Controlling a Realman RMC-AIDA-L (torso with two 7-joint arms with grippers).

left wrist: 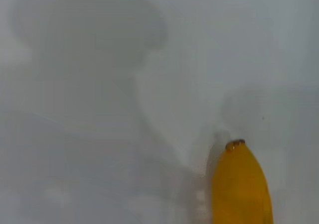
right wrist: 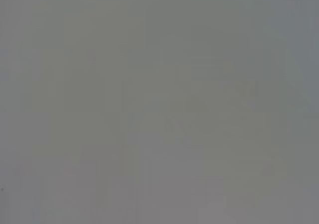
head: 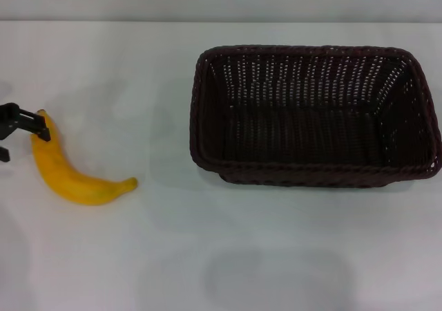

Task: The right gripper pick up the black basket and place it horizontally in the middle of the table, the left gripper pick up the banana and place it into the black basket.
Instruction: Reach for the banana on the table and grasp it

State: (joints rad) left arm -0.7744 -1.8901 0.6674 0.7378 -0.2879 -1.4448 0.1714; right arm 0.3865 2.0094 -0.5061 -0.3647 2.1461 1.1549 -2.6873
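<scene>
The black basket (head: 314,114) stands upright and empty on the white table (head: 207,256), right of centre, with its long side running left to right. At the left lies the yellow banana (head: 69,174), curved, one end pointing to the far side. My left gripper (head: 24,142) comes in from the left edge and is open. Its upper finger (head: 34,124) touches the banana's far end, and the other finger sits apart, lower at the edge. One end of the banana (left wrist: 241,184) shows in the left wrist view. My right gripper is out of view.
The table's far edge meets a grey wall (head: 221,0) at the back. A strip of white surface separates the banana from the basket. The right wrist view shows only a plain grey surface.
</scene>
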